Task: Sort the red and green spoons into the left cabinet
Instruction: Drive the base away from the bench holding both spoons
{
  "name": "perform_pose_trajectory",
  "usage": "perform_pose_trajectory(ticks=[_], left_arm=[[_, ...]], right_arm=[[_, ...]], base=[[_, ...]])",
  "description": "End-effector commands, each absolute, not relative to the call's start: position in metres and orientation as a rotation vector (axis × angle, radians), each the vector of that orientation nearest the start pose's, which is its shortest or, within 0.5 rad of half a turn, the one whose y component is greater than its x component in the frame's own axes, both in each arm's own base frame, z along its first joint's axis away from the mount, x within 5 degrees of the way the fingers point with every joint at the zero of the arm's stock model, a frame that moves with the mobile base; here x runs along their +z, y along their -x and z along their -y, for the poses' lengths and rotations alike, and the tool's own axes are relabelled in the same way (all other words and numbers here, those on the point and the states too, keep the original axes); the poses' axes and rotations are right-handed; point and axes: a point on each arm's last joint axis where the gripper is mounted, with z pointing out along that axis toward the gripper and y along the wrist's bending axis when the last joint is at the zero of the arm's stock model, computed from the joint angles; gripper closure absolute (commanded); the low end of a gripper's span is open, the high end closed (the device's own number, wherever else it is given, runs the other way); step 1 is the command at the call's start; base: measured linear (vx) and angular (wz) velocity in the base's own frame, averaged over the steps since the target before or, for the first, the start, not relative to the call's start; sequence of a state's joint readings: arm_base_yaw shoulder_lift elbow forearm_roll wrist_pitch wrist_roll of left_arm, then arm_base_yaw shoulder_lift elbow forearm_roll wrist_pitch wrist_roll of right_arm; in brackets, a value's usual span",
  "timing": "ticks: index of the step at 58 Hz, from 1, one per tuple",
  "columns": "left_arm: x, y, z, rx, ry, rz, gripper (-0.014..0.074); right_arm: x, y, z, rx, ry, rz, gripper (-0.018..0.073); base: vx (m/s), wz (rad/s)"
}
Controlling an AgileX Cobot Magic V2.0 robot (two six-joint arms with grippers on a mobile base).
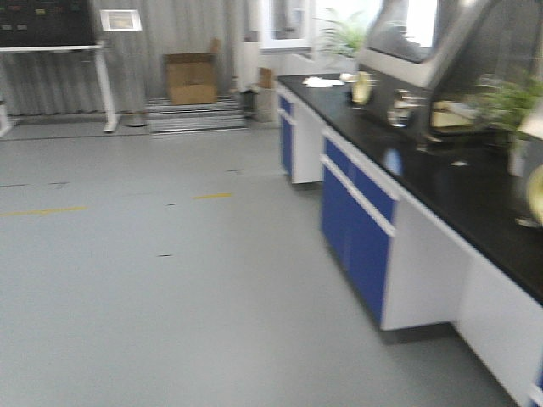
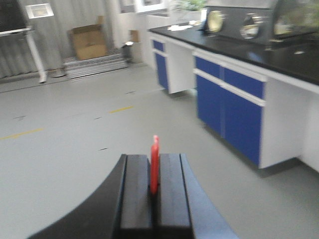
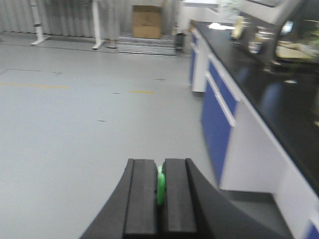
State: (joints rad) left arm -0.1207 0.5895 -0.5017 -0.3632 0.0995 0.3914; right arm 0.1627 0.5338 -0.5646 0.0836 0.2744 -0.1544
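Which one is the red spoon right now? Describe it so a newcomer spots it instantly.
In the left wrist view, left of the blue-fronted lab bench, the left gripper fills the bottom centre. The red spoon stands pinched between its black pads, tip poking up. The right gripper holds the green spoon instead.

The black two-fingered left gripper [image 2: 155, 160] is seen from its own wrist camera with the jaws drawn together. Its flat dark pads [image 2: 135, 191] are held parallel and pointed forward, tilted slightly downward. A slim bright red plastic spoon [image 2: 155, 149] is pinched edge-on between them, its end standing up just past the fingertips. The matching black right gripper [image 3: 160, 167] is held in the same forward-pointing pose, its jaws likewise closed. A slim bright green plastic spoon [image 3: 161, 185] is clamped there, and only a narrow strip of it is shown in the gap.
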Motion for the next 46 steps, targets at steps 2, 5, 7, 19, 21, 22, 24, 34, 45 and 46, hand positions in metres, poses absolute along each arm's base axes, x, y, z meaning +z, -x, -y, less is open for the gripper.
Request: perform_pose_trajectory(ticks=[2,5,7,19,21,22,24,34,45,46], left_arm=[[0.3404,-0.1265,0.0171,-0.094,-0.120,-1.561,0.0600],[0.3404,-0.1265,0.0171,-0.094,-0.120,-1.561,0.0600],[0.3404,-0.1265,0.0171,-0.094,-0.120,-1.561,0.0600],[0.3404,-0.1265,0.0171,-0.094,-0.120,-1.561,0.0600],[0.3404,-0.1265,0.0171,-0.094,-0.120,-1.561,0.0600],[0.3404,-0.1265,0.0171,-0.094,-0.120,-1.561,0.0600],[0.3404,-0.1265,0.0171,-0.094,-0.120,-1.561,0.0600],[0.3404,-0.1265,0.0171,-0.094,-0.120,-1.561,0.0600],[0.3404,-0.1265,0.0171,-0.094,-0.120,-1.561,0.0600],[0.3404,-0.1265,0.0171,-0.094,-0.120,-1.561,0.0600]], right_arm=[[0.3529,-0.1111,-0.0191,0.072,0.205,-1.609,0.0564],[0.3529,-0.1111,-0.0191,0.072,0.205,-1.609,0.0564],[0.3529,-0.1111,-0.0191,0.072,0.205,-1.609,0.0564],[0.3529,-0.1111,-0.0191,0.072,0.205,-1.609,0.0564],[0.3529,-0.1111,-0.0191,0.072,0.205,-1.609,0.0564],[0.3529,-0.1111,-0.0191,0.072,0.205,-1.609,0.0564],[0.3529,-0.1111,-0.0191,0.072,0.205,-1.609,0.0564],[0.3529,-0.1111,-0.0191,0.072,0.205,-1.609,0.0564],[0.3529,-0.1111,-0.0191,0.072,0.205,-1.609,0.0564],[0.3529,-0.1111,-0.0191,0.072,0.205,-1.609,0.0564]], base=[[0.29,0.75],[0.30,0.76],[0.31,0.75],[0.34,0.73],[0.35,0.65],[0.35,0.62],[0.36,0.59],[0.38,0.50],[0.42,0.28],[0.45,0.14]])
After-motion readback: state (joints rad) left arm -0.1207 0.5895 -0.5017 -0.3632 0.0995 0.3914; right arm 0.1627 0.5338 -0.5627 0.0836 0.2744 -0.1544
